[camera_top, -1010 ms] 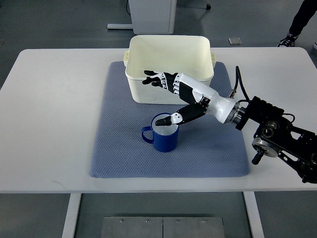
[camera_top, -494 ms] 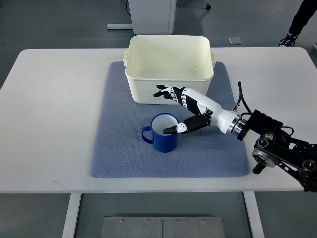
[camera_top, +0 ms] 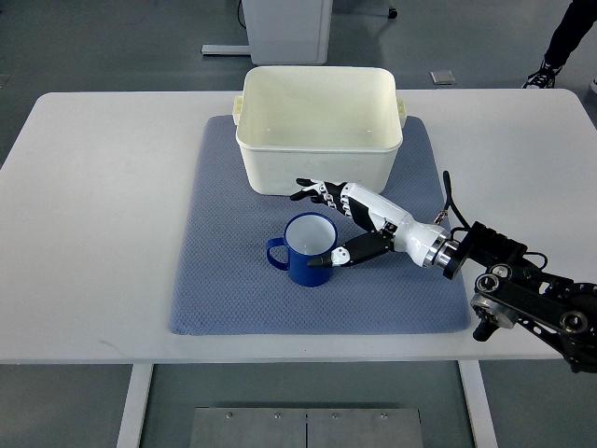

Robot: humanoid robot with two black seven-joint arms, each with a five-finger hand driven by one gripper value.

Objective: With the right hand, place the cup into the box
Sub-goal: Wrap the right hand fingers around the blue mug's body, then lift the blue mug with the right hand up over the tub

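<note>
A blue cup (camera_top: 302, 251) with a white inside and its handle pointing left stands upright on the grey-blue mat (camera_top: 224, 280), just in front of the cream box (camera_top: 317, 172). My right hand (camera_top: 311, 228) reaches in from the right and sits low at the cup's right side. Its fingers (camera_top: 312, 191) are spread between the cup's far rim and the box wall. The thumb (camera_top: 326, 260) lies against the near right of the cup's outer wall. The hand is open and is not closed around the cup. The box is open-topped and empty.
The mat lies on a white table (camera_top: 93, 233). The right arm's forearm and black joint housing (camera_top: 522, 299) lie over the table's right front. A person's leg and shoe (camera_top: 564, 42) and a white cabinet base (camera_top: 284, 28) show on the floor beyond the table.
The right hand has dropped lower and drawn back toward the near right. Its thumb has moved from over the cup's mouth to the cup's outer near-right wall. The cup has not moved.
</note>
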